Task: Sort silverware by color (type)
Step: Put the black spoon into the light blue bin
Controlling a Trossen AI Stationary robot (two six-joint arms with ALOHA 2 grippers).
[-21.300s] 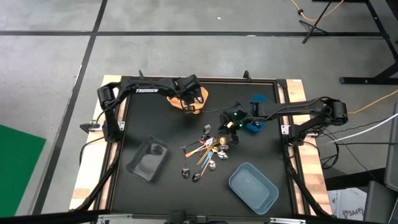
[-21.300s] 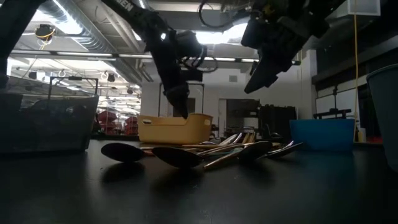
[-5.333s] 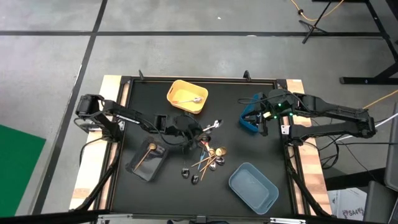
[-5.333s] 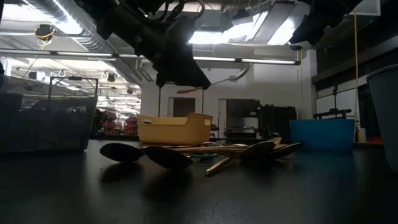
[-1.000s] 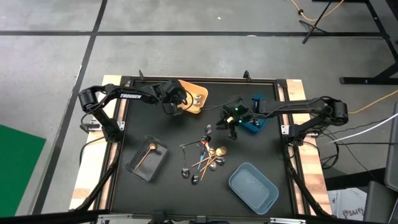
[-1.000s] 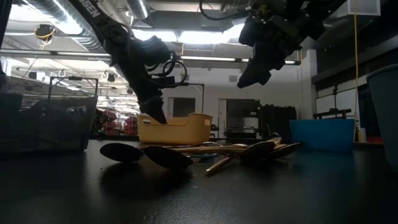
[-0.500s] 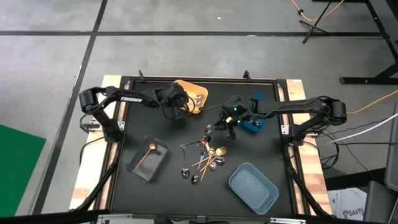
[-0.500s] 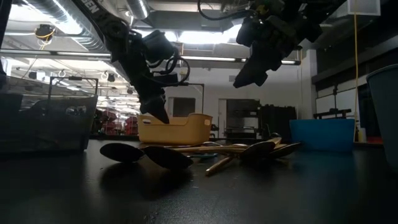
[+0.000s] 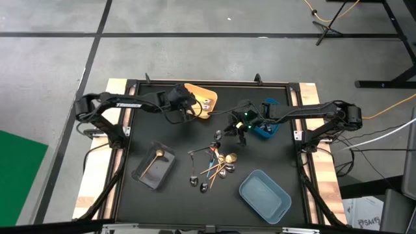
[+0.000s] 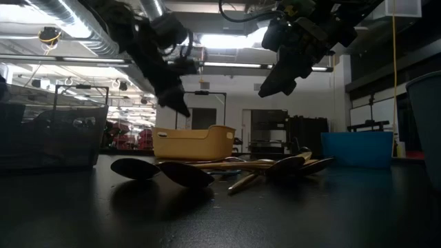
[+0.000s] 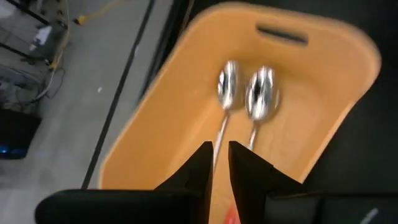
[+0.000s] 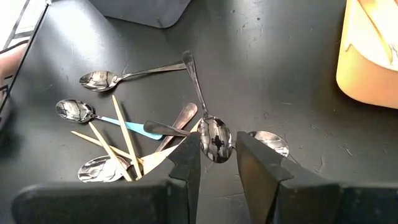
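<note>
Two spoons in bin at table rear; silverware pile mid-table.

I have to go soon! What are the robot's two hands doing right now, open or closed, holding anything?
Left hand: nearly shut, holding nothing, above the yellow bin with two silver spoons.
Right hand: open, empty, above a silver spoon in the pile.

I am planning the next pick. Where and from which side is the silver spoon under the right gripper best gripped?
Take the silver spoon at the middle of its thin handle, coming straight down with the open right gripper, fingers across the handle. The spoon lies with its bowl on another spoon, but that stretch seems clear of the other spoons; the bowl is wide and rounded.
</note>
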